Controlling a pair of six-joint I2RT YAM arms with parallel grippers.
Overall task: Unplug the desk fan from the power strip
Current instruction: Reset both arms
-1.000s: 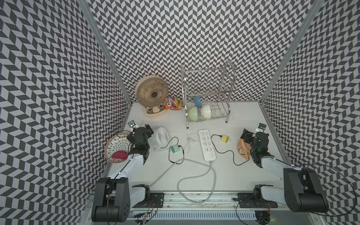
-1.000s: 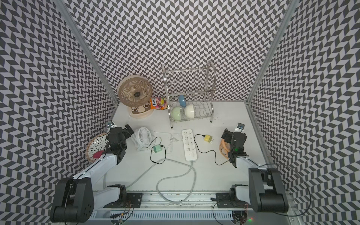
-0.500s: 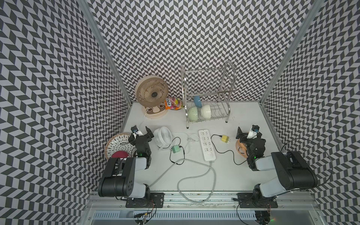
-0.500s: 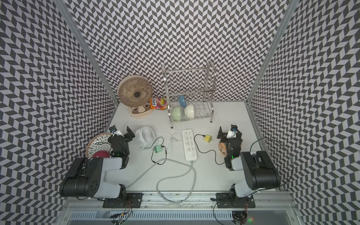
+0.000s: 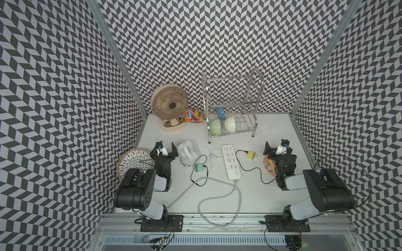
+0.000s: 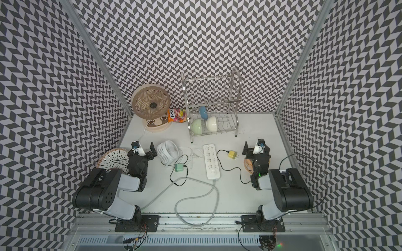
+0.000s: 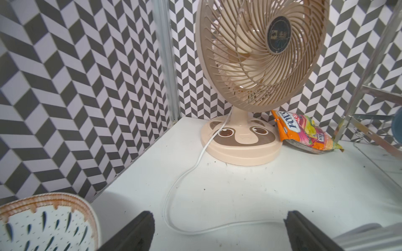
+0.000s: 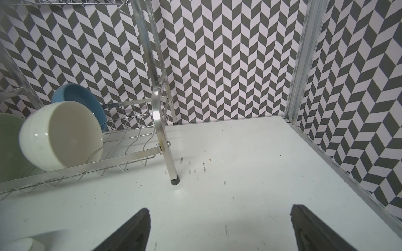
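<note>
Two robot arms sit folded low on a white table (image 8: 239, 152) walled with black-and-white chevron panels. The left gripper (image 5: 166, 146) is released. Its black fingers (image 7: 134, 232) are spread wide, with only the tabletop and a thin white cord (image 7: 195, 165) between them. The right gripper (image 5: 276, 148) is also released and grasps nothing, its fingers (image 8: 130, 230) wide apart over the table. The power strip (image 5: 231, 162), a long white bar, lies flat between the two grippers and well apart from both. Its thick pale cord (image 5: 240, 200) leaves the end nearer the arm bases and loops toward them. Straight ahead of the left gripper stands a beige fan (image 7: 261, 54), and the thin cord trails from its base. A white plug (image 5: 214, 155) lies on the table just beside the strip, on the side facing the left gripper. A small white fan (image 5: 188, 151) sits just beside the left gripper toward the strip, with a green adapter (image 5: 199, 167) nearby. A patterned plate (image 7: 43, 217) sits on the left gripper's other side. A yellow adapter (image 5: 251, 154) lies between the strip and the right gripper. Ahead of the right gripper is a metal dish rack (image 8: 171, 165) holding bowls.
</note>
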